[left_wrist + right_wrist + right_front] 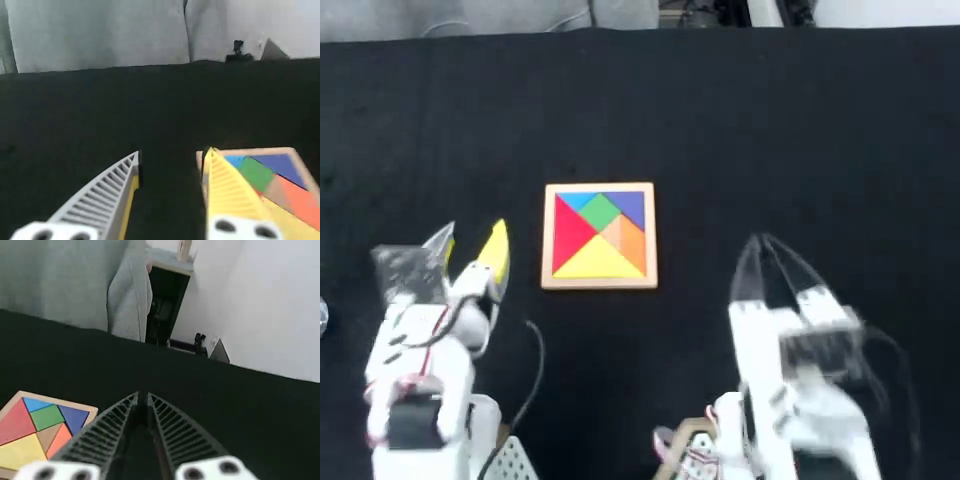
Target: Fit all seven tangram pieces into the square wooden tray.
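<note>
The square wooden tray (599,284) lies mid-table and holds coloured tangram pieces: red (570,236), yellow (600,262), green (601,211), blue (634,206) and orange (632,240) among them, packed flat. My left gripper (470,243) hovers left of the tray, open, nothing between its grey and yellow fingers (227,190). In the left wrist view the tray (280,151) sits just beyond the yellow finger. My right gripper (760,243) hovers right of the tray, shut and empty. The right wrist view shows its black fingers (172,427) closed together, with the tray (12,402) off to one side.
A black cloth (770,130) covers the table. Cables (532,370) trail near the arm bases at the front edge. A grey curtain (100,30) and white wall stand beyond the far edge.
</note>
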You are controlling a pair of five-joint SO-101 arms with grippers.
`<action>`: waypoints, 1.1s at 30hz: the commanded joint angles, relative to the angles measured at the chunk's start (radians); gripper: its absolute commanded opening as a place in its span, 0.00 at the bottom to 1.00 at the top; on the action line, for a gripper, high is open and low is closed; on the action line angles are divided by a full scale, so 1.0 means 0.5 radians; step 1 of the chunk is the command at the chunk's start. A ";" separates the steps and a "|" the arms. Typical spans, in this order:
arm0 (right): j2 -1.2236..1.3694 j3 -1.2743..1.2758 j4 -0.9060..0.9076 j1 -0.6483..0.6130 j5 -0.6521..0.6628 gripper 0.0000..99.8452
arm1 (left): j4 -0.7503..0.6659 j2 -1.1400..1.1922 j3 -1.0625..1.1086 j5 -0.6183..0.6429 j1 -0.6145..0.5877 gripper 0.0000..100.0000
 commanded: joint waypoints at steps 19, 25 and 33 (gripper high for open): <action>-0.118 1.244 -0.813 -0.009 0.000 0.02 | -0.255 0.025 0.453 0.285 0.066 0.21; -0.106 1.244 -0.135 -0.015 0.015 0.02 | 0.325 0.021 0.453 0.365 0.054 0.21; -0.118 1.244 0.353 -0.009 0.003 0.02 | 0.957 0.012 0.453 0.365 0.057 0.21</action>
